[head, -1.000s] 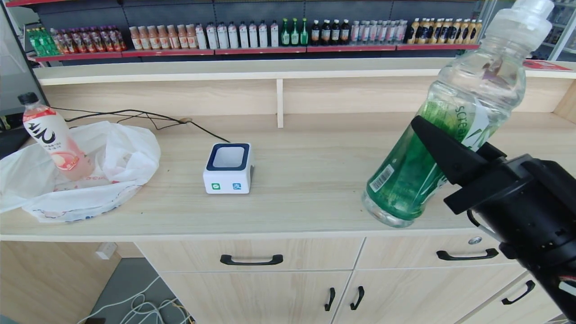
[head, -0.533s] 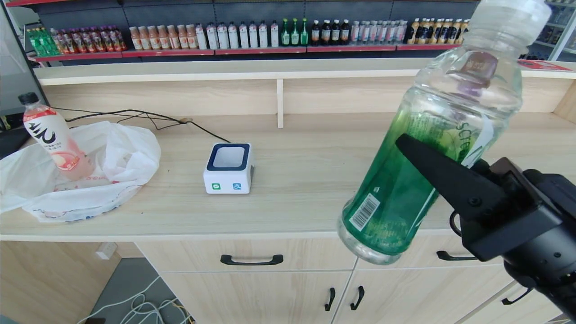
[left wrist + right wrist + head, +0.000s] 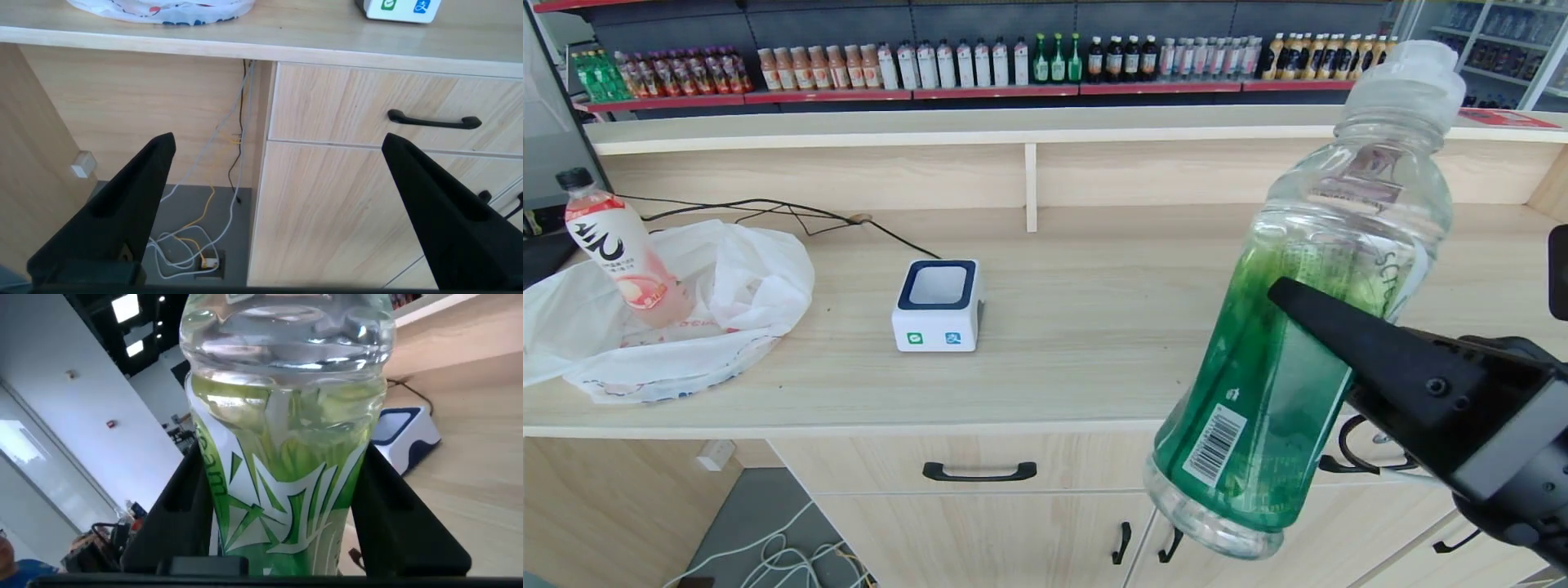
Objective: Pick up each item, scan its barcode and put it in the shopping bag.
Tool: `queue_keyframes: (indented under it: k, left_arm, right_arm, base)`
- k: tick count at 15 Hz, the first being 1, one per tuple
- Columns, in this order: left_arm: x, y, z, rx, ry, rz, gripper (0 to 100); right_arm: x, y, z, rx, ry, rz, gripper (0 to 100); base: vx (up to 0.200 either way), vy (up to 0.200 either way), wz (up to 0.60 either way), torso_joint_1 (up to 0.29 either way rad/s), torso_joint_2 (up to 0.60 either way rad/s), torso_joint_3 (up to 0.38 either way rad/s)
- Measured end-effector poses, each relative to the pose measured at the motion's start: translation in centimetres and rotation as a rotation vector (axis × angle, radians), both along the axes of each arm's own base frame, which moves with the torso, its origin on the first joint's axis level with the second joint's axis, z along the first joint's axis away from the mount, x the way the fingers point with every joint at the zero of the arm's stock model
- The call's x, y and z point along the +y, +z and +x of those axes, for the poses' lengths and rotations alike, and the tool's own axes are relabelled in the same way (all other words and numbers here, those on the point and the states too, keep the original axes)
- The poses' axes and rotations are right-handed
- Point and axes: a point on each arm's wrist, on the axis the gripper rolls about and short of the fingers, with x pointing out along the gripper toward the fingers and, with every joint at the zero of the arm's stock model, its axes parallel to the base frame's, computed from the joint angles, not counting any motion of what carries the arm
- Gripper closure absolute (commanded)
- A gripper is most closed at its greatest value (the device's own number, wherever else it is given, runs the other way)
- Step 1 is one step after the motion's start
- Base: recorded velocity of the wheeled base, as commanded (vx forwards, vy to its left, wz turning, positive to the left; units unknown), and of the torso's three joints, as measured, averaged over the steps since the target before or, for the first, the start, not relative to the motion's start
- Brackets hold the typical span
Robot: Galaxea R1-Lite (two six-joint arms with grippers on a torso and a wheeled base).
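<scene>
The counter (image 3: pixel 1078 327) runs wide and flat, with its front lip straight across and a raised back ledge (image 3: pixel 1029 122) closing off the far side. The scanner (image 3: pixel 937 305) sits near the middle. From it, bare wood stretches out toward three o'clock, plenty of room to swing through. At its nine o'clock lies the shopping bag (image 3: pixel 743 286), slumped open and spilling up to the front lip, with a pink bottle (image 3: pixel 621 249) standing tilted in it. A dark cable (image 3: pixel 768 204) trails along the back from the scanner's eleven o'clock.

The green bottle (image 3: pixel 1290 343) is up in the air at about the scanner's four o'clock, well clear of it. It leans with the cap toward one o'clock and the base lowest, and its base overlaps the drawer fronts from where the head looks. The barcode patch faces outward low on its side.

The right gripper (image 3: pixel 288 498) is clamped around the bottle's labelled middle, one finger pressed to each side.

The left gripper (image 3: pixel 278 143) hangs higher than the counter lip facing the cabinet front, fingers spread wide with nothing between them. A drawer handle (image 3: pixel 433 122) sits ahead of it.
</scene>
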Motion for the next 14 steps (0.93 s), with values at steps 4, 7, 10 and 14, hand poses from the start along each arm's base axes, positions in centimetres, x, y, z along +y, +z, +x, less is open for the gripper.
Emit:
queue_keyframes:
  k: [4,7,10,14]
  left_arm:
    - [0.0,0.0,0.0,0.0,0.0,0.0,0]
    - [0.0,0.0,0.0,0.0,0.0,0.0,0]
    - [0.0,0.0,0.0,0.0,0.0,0.0,0]
    - [0.0,0.0,0.0,0.0,0.0,0.0,0]
  right_arm:
    - [0.1,1.5,-0.1,0.027,0.054,0.094,100]
    - [0.5,2.9,-0.1,0.034,0.103,0.162,100]
    - [1.0,3.5,0.1,0.07,0.151,0.21,100]
    - [1.5,3.7,0.3,0.122,0.196,0.245,100]
  base:
    - [0.0,0.0,0.0,0.0,0.0,0.0]
    - [0.0,0.0,0.0,0.0,0.0,0.0]
    - [0.0,0.0,0.0,0.0,0.0,0.0]
    - [0.0,0.0,0.0,0.0,0.0,0.0]
